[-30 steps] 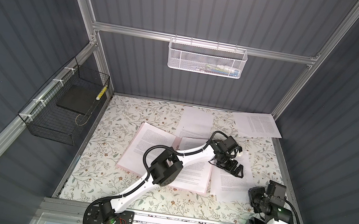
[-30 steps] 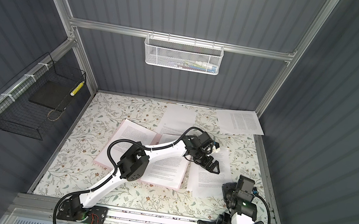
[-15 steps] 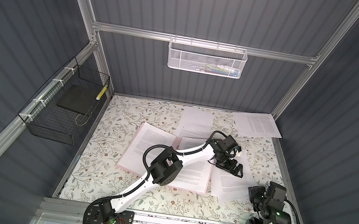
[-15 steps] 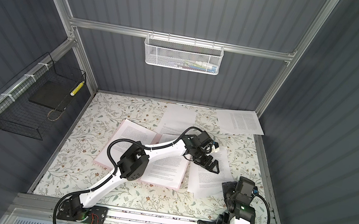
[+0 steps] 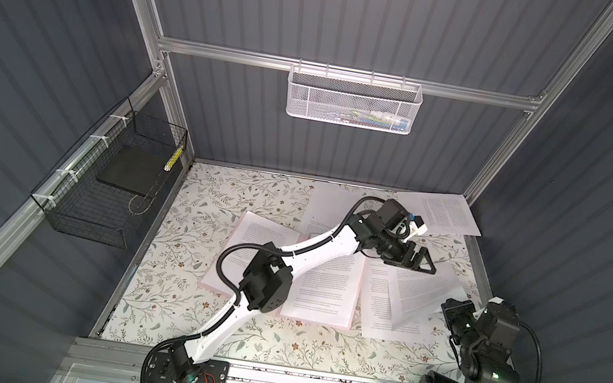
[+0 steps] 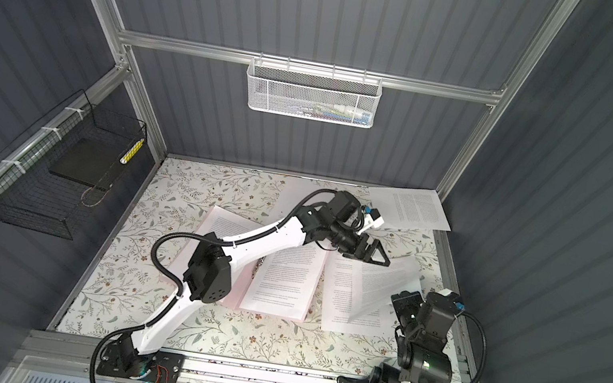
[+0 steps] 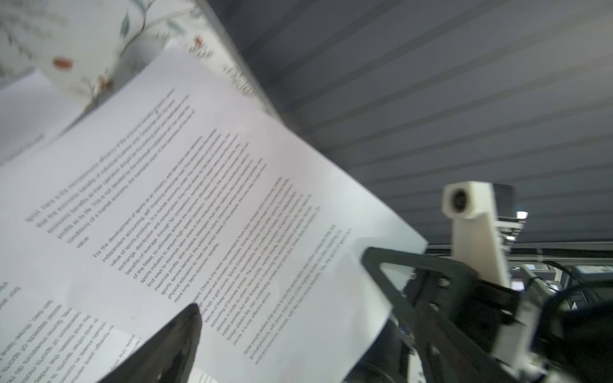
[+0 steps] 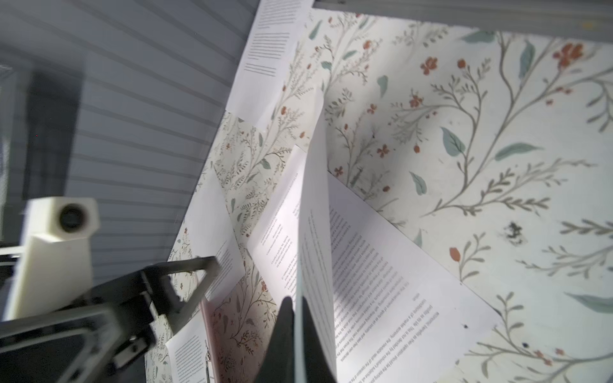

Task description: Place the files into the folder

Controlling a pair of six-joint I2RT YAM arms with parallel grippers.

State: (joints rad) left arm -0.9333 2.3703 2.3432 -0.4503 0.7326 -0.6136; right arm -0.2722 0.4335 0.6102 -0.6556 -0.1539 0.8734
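While the right hand (image 8: 296, 303) pinches a raised file (image 5: 419, 298) near the bench (image 5: 192, 308)'s right edge, the left hand (image 5: 423, 260) gapes beside it.

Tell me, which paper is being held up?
The sheet pinched in the shut right end effector, on the right beside the pink folder. Its edge is raised off the sheet beneath; nothing grips the other papers.

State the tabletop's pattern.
Cream tabletop with green sprigs and red flowers; clearest in right wrist view.
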